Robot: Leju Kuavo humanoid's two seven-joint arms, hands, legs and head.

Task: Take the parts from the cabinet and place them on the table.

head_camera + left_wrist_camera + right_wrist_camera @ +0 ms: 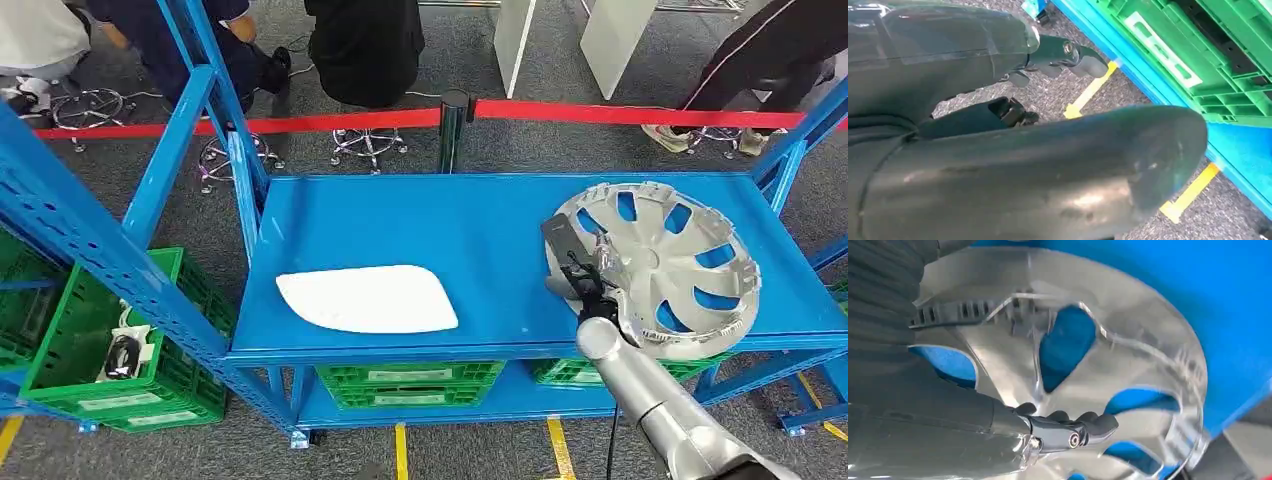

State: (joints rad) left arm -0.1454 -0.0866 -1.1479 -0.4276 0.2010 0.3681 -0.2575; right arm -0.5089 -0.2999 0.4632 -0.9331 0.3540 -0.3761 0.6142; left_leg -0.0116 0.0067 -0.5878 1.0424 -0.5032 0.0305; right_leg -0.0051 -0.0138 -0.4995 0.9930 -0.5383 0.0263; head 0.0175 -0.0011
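Silver plastic, the hubcap (668, 268) is round with curved spokes, teardrop openings showing blue through them, and a toothed rim of clips. It lies inner side up at the right end of the blue shelf (480, 225), overhanging the front edge a little. The right hand (585, 275) grips its near-left rim, dark fingers (1083, 425) hooked over a spoke. A white panel (366, 298) lies well apart to the left. The left hand (1013, 150) holds nothing, fingers apart, beside green crates (1208, 55).

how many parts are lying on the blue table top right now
2. A flat white panel lies near the front left of the blue table. A silver wheel cover sits at the right end, where the right hand holds it.
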